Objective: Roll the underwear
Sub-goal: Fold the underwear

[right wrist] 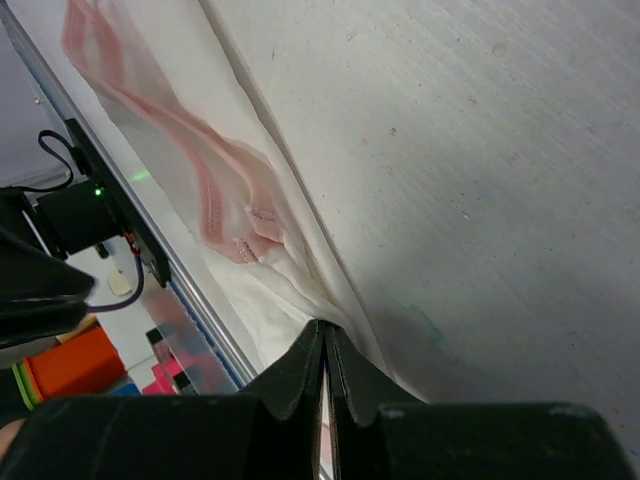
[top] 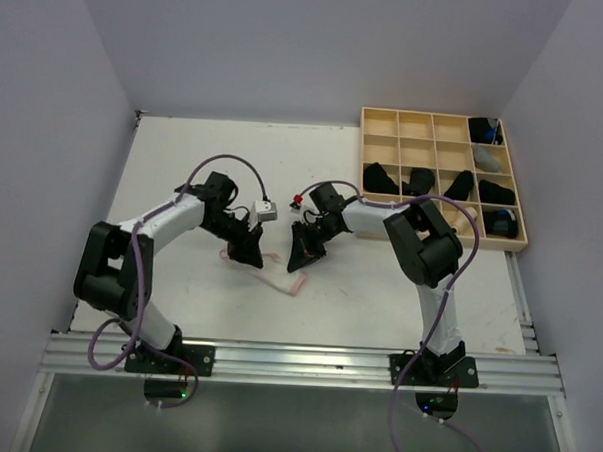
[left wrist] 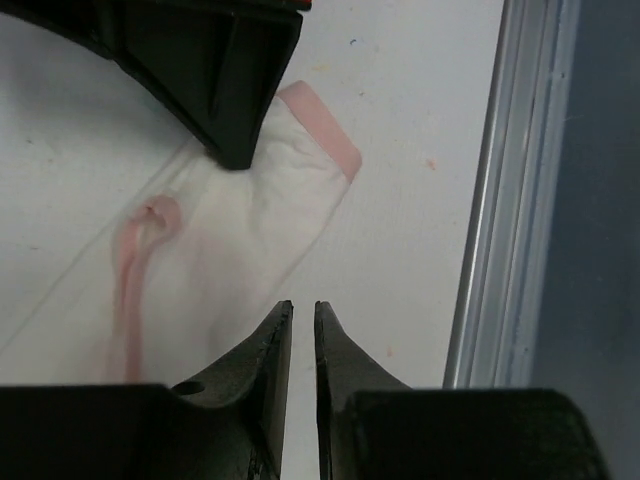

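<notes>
Two grippers work one garment. The right gripper (right wrist: 322, 335) has its fingers pressed together on a fold of the whitish cloth briefs with pink edging (right wrist: 255, 215). The left gripper (left wrist: 303, 312) shows a thin slit above the cloth and holds nothing. The briefs lie flat mid-way across the white table (top: 378, 299), probably held at one end to start rolling.

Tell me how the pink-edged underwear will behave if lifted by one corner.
Likely floppy: the underwear lies flat and wrinkled, so it should sag from a lifted corner. Probably light: it looks thin, bunching at the right pincer. Pushed, it would likely crumple rather than slide.
</notes>
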Robot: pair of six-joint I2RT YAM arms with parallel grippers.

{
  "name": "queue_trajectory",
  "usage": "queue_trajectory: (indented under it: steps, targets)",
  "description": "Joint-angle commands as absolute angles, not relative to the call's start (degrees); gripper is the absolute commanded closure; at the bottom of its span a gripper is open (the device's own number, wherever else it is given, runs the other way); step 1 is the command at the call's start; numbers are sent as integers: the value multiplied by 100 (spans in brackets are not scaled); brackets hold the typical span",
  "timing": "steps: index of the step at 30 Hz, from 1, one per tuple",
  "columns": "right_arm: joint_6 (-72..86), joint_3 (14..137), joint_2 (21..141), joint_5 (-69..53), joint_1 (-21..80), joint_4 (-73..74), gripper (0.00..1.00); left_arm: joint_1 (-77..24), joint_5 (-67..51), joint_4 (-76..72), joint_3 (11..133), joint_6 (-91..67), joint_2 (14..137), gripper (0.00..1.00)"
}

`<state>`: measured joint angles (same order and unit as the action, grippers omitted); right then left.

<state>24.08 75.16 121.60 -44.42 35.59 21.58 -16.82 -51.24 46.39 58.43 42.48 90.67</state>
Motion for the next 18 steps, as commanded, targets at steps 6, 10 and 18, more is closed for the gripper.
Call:
queue_trajectory:
  steps: [6, 10, 18]
  targets:
    - [2189, 7708, 12454, -3780, 3560, 1995, 91, -1022, -6371, 3982, 5853, 2559, 10378, 87]
    - [2127, 7725, 12463, -3771, 3560, 2004, 91, -695, -6303, 3473, 5924, 1996, 10897, 89]
    - [1952, 7919, 12454, -3797, 3551, 2065, 91, -475, -5390, 2972, 5845, 1425, 11628, 91]
